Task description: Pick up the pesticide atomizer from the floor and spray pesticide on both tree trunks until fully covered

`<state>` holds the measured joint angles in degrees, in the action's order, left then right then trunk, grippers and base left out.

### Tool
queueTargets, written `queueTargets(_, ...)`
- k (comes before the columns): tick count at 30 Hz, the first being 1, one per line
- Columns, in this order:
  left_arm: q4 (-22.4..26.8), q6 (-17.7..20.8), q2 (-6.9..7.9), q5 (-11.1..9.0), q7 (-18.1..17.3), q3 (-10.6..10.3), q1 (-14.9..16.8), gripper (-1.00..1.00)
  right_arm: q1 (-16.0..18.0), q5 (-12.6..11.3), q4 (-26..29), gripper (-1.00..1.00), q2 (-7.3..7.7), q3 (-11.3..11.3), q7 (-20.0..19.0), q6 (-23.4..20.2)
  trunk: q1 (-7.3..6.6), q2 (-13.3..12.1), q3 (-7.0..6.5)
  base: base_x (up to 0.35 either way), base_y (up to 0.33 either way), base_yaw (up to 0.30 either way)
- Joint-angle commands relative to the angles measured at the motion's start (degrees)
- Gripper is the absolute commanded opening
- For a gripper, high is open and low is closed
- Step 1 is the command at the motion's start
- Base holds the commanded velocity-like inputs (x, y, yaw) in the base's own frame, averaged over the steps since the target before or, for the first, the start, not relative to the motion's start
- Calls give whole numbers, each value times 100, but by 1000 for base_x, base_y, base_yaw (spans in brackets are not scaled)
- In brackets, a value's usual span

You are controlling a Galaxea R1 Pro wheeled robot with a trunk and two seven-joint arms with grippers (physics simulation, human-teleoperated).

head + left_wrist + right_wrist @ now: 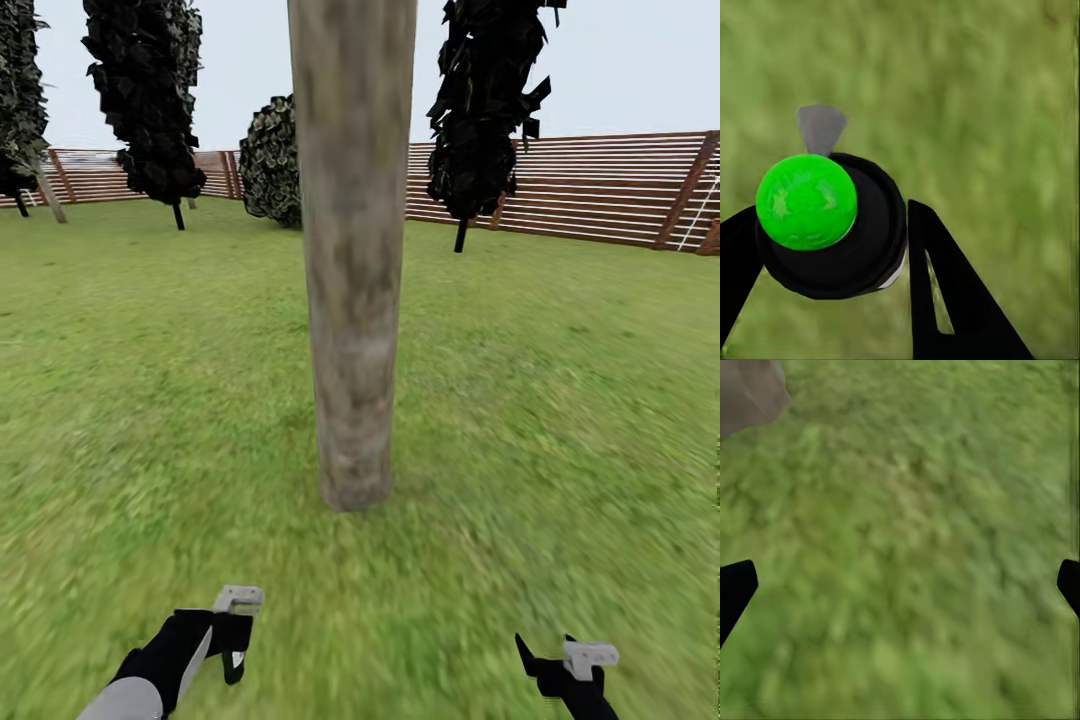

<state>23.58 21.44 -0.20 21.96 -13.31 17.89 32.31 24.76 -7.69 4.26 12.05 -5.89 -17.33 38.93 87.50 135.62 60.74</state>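
Left gripper: fingers closed against the pesticide atomizer, black body, green cap, held low over the lawn.
Right gripper: fingers spread wide, holding nothing, above grass.
Tree trunk: thick, grey-tan, upright, directly ahead, near both arms.
Dark columnar trees, bush: farther back.
Slatted fence: rear boundary.

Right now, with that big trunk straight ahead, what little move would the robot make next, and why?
Probably lift the left gripper and aim the sprayer it holds at the tree trunk. The trunk stands close in front on the grass, its bark looks bare of pale specks, and the arm hangs low, pointing at the lawn. The right gripper is open and empty.
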Motion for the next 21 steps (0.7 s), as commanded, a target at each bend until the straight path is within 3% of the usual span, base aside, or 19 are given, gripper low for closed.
queueTargets(1,20,4,-26,6,-3,-3,74,-100,-3,-3,-3,100,-1,-3,1,0,0,0,0,288,0,-263)
queueTargets(5,178,49,-49,8,-15,-25,284,-100,-6,-4,-1,100,5,-8,1,0,0,0,0,116,0,-271)
queueTargets(6,423,619,-169,4,-72,-51,893,-100,-6,-13,4,100,1,-17,11,0,0,0,0,0,0,-7)
queueTargets(7,421,630,-173,3,-73,-50,948,-100,-6,-13,4,100,0,-17,11,-4,0,0,0,0,0,-3)
queueTargets(21,419,730,-212,43,-75,-109,953,-100,-14,-5,-13,100,-27,-9,10,-9,0,0,0,-72,0,-10)
